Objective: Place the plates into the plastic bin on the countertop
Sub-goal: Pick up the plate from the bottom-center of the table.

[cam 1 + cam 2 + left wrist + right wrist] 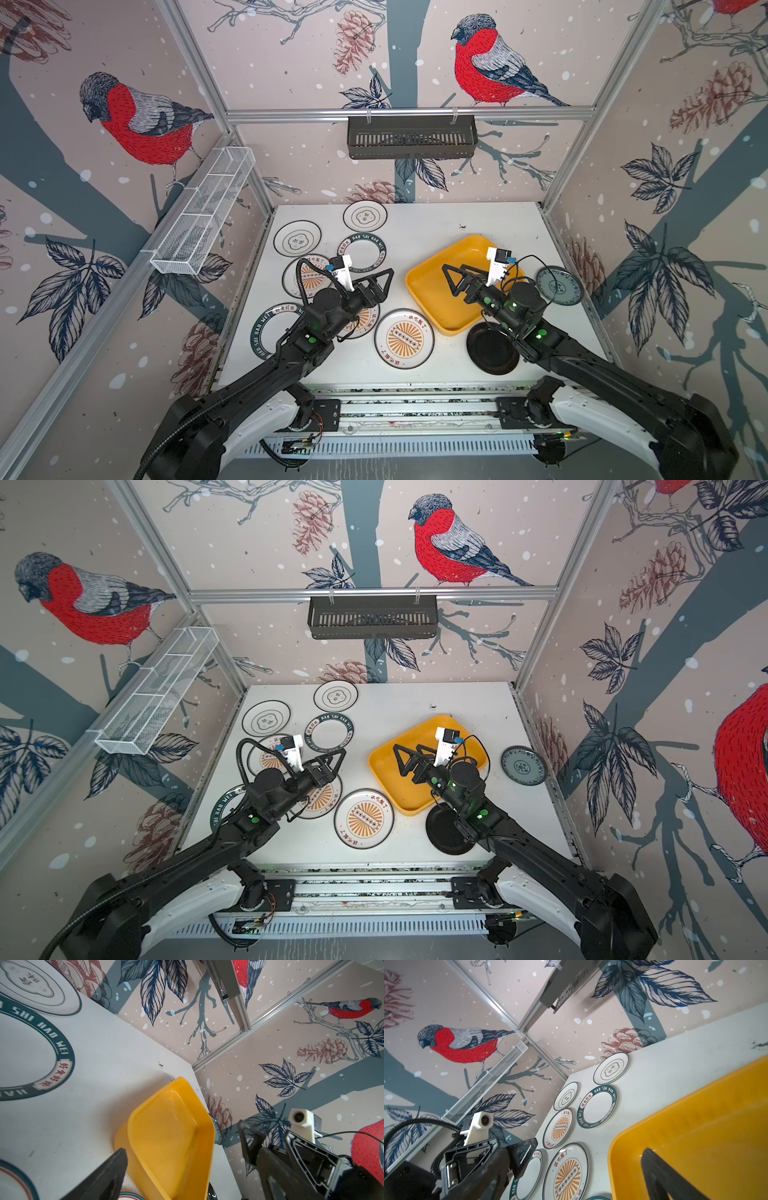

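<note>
Plastic bin (pixel 428 293) — shallow, glossy yellow, rounded corners; set askew on the white table (pixel 415 224), right of centre. Plates lie flat on the table: sunburst plate (pixel 404 338) just left of the bin's near corner; black plate (pixel 490 353) nearer; blue-green plate (pixel 559 286) to the right. Left hand (pixel 384 282) spread, above the left plates; right hand (pixel 451 280) spread — above the bin.

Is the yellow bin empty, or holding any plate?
Empty. The yellow bin shows only bare floor in both top views and the left wrist view; nothing lies inside.
</note>
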Controlling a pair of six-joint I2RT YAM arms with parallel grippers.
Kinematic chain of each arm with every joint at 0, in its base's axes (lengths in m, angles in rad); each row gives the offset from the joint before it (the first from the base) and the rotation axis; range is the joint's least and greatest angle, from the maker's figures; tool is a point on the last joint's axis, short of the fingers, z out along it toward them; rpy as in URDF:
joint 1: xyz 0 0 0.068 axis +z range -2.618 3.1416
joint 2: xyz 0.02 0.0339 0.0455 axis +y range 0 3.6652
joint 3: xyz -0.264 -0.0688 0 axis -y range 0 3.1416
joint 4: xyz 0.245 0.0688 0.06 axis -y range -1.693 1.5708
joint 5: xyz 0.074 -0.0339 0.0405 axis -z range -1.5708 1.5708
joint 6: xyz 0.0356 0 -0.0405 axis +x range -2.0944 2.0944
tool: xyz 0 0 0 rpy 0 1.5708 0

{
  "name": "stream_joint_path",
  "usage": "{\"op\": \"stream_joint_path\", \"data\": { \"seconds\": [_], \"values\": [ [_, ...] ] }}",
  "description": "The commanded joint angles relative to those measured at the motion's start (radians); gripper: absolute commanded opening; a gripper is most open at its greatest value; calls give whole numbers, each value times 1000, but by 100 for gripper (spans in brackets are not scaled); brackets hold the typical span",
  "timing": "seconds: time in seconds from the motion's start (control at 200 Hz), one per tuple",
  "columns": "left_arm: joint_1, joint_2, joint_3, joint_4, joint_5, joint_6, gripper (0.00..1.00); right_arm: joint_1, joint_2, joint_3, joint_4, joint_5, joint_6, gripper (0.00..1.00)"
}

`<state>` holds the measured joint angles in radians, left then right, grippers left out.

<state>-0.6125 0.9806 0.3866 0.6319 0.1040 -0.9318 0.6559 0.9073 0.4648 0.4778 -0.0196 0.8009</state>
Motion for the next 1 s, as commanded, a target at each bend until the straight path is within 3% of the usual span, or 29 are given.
{"op": "stream_joint_path", "data": {
  "seconds": [0.0,0.06,0.16,0.46,0.72,0.991],
  "values": [
    [20,52,1,138,58,-96,97,-30,8,-9,26,7,83,100],
    [54,76,10,128,110,-98,97,-43,32,14,45,-54,36,100],
    [117,115,63,3,182,-82,97,-39,94,118,-104,-13,-40,100],
    [121,61,152,-489,230,120,97,11,194,234,-224,55,-246,100],
    [114,-49,48,-620,326,72,97,79,270,239,-180,47,-287,100],
    [1,-46,-38,-642,311,47,96,177,310,235,-181,93,-324,100]
  ]
}}
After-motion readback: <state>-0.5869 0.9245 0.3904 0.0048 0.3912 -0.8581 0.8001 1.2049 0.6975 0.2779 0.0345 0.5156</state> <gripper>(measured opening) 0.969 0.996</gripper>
